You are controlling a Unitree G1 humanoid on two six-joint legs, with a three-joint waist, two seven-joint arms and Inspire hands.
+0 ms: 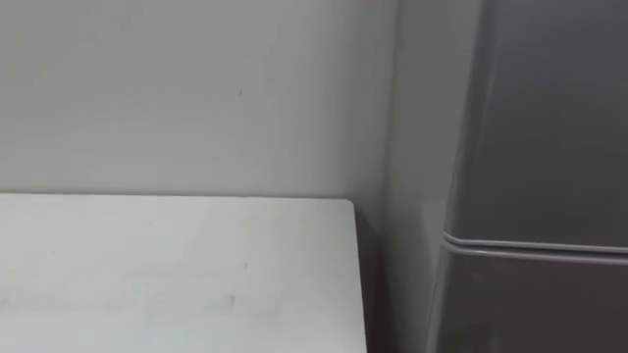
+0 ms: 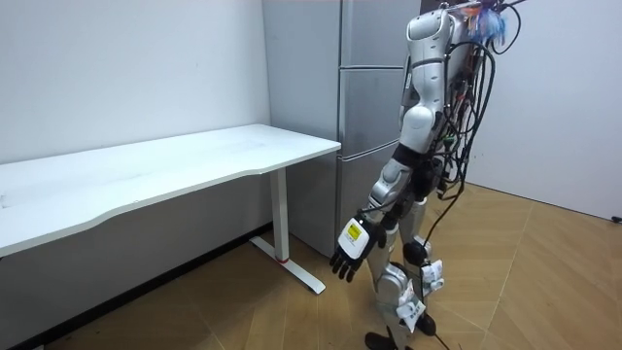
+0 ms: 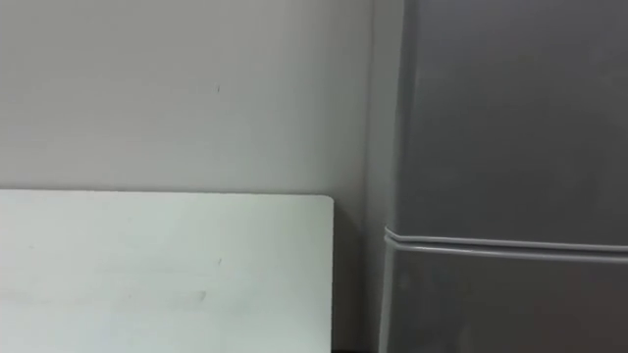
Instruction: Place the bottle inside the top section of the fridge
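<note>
Stands before the shut fridge (image 2: 374, 117) beside the worktop (image 2: 146, 175), left hand (image 2: 352, 251) hanging, fingers (image 2: 340, 267) loosely spread, empty; fits bottle inside or elsewhere.

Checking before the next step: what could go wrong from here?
1. Both doors of the fridge are closed, and no bottle shows on the white table or in the hand hanging open at the robot's side, so a search may come first.
2. The table's corner sits close beside the fridge; an arm swinging to the upper door could clip it.
</note>
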